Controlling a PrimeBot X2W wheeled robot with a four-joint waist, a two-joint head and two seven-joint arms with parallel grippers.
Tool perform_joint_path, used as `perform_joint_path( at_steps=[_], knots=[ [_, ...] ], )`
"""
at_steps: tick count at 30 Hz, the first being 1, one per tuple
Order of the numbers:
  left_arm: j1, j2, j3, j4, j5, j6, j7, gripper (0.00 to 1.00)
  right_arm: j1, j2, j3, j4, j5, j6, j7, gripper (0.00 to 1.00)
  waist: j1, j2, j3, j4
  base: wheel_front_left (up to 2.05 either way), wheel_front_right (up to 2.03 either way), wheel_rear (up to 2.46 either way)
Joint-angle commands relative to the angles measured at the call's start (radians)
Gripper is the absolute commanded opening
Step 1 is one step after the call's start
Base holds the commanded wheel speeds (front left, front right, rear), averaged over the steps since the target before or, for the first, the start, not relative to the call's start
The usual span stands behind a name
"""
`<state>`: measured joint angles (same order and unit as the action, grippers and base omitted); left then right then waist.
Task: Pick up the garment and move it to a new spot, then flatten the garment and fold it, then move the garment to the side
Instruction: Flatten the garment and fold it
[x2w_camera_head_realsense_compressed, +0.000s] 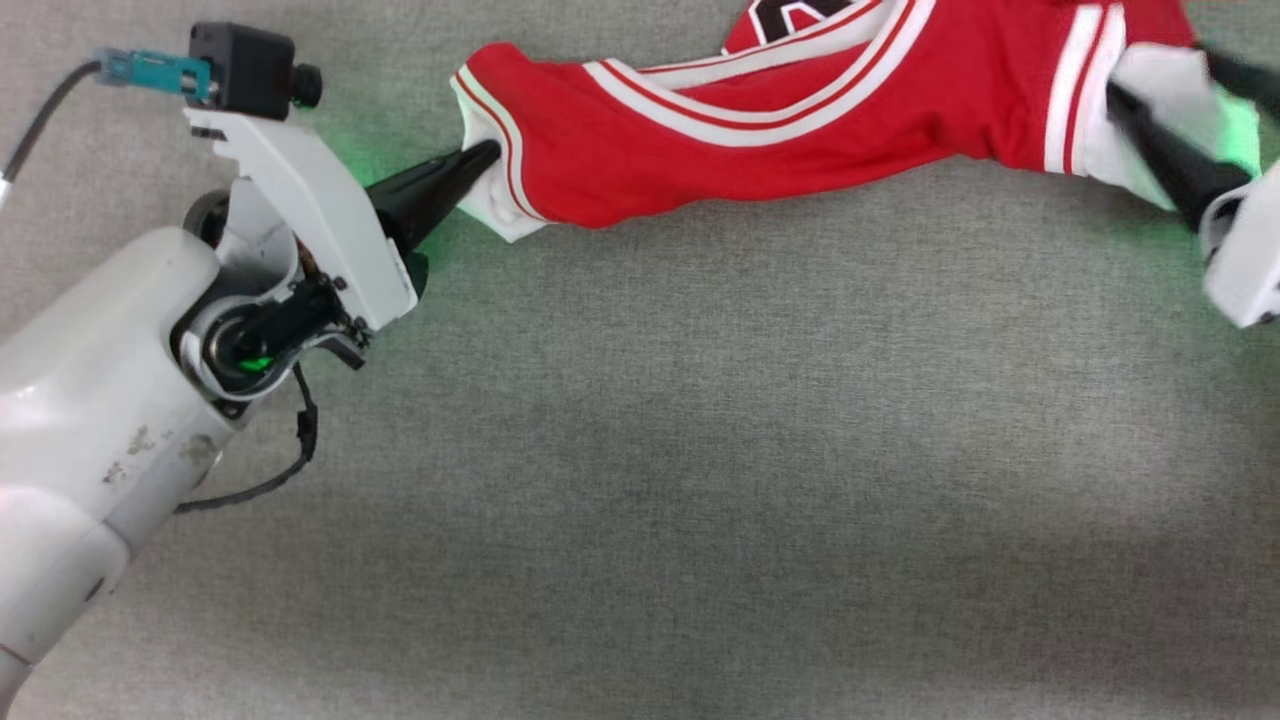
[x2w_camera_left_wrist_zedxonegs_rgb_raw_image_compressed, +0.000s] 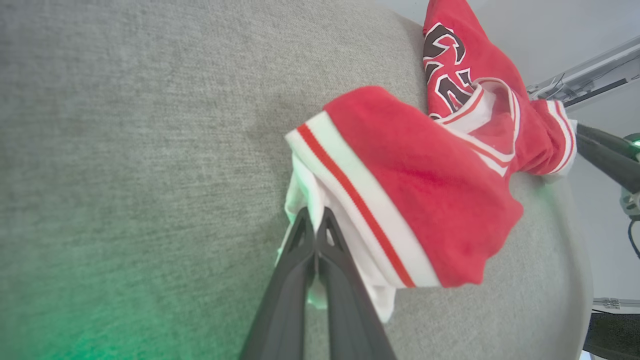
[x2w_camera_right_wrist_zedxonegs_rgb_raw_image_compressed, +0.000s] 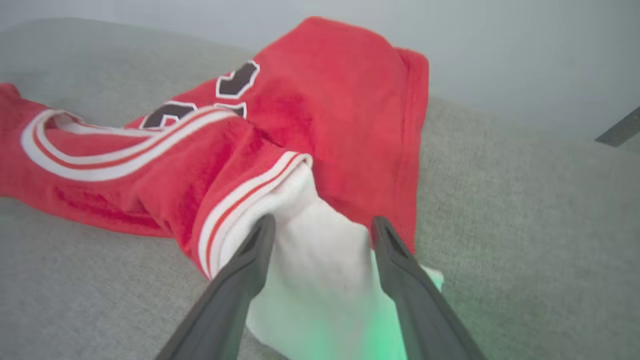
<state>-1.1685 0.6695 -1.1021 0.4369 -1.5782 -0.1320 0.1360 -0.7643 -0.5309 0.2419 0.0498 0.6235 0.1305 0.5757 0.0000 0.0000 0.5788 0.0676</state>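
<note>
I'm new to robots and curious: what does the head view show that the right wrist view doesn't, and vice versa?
Head view: the left pincer clamped shut on one white sleeve of the jersey. Right wrist view: a pale wall behind, and a close look at the other white sleeve between spread fingers. Both: the right pincer, the red jersey's black letters and the grey fabric surface.

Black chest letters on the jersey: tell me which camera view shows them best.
The left wrist view: the letters run down the raised fold of the garment, sharp and largely uncovered. The right wrist view shows parts of them, blurred, partly under the striped trim. The head view catches a sliver at its top edge.
</note>
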Motion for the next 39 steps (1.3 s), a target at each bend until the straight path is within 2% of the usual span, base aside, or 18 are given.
perform_joint_path(
  at_steps=[1, 7, 13, 22, 31, 33, 36, 38, 39],
  knots=[
    [0.013, -0.002, -0.01, 0.005, 0.0, 0.003, 0.007, 0.0, 0.014, -0.007, -0.027, -0.033, -0.002, 0.0, 0.016, 1.0, 0.0, 0.0, -0.005, -0.005, 0.0, 0.0, 0.0],
    [0.015, 0.011, 0.002, -0.02, -0.003, 0.003, 0.009, 0.0, 0.027, -0.031, -0.107, -0.166, -0.004, 0.0, 0.162, 1.0, 0.0, 0.0, -0.007, -0.012, 0.0, 0.0, 0.0],
    [0.006, 0.017, 0.006, -0.043, 0.003, 0.003, 0.015, 0.0, -0.022, -0.077, -0.086, -0.219, 0.023, 0.0, 0.332, 1.0, 0.0, 0.0, 0.01, -0.013, 0.0, 0.0, 0.0],
    [0.003, -0.004, 0.002, -0.055, 0.012, 0.003, 0.014, 0.0, -0.132, -0.095, 0.04, -0.153, 0.024, 0.0, 0.381, 1.0, 0.0, 0.0, 0.036, 0.009, 0.0, 0.0, 0.0],
    [0.013, 0.008, 0.009, -0.059, 0.007, 0.003, 0.011, 0.0, -0.151, -0.118, 0.061, -0.11, 0.023, 0.0, 0.378, 1.0, 0.0, 0.0, 0.042, 0.013, 0.0, 0.0, 0.0],
    [0.012, 0.008, 0.011, -0.06, 0.006, 0.003, 0.012, 0.0, -0.149, -0.12, 0.06, -0.111, 0.028, 0.0, 0.379, 0.58, 0.0, 0.0, 0.042, 0.012, 0.0, 0.0, 0.0],
    [0.011, 0.009, 0.011, -0.062, 0.008, 0.003, 0.015, 0.0, -0.144, -0.116, 0.059, -0.118, 0.035, 0.0, 0.386, 0.34, 0.0, 0.0, 0.043, 0.01, 0.0, 0.0, 0.0],
    [0.008, 0.008, 0.013, -0.065, 0.006, 0.003, 0.016, 0.0, -0.143, -0.118, 0.064, -0.124, 0.038, 0.0, 0.392, 0.0, 0.0, 0.0, 0.045, 0.009, 0.0, 0.0, 0.0],
    [0.008, 0.007, 0.014, -0.066, 0.005, 0.003, 0.016, 0.0, -0.141, -0.118, 0.065, -0.127, 0.041, 0.0, 0.397, 0.0, 0.0, 0.0, 0.046, 0.009, 0.0, 0.0, 0.0]
  ],
)
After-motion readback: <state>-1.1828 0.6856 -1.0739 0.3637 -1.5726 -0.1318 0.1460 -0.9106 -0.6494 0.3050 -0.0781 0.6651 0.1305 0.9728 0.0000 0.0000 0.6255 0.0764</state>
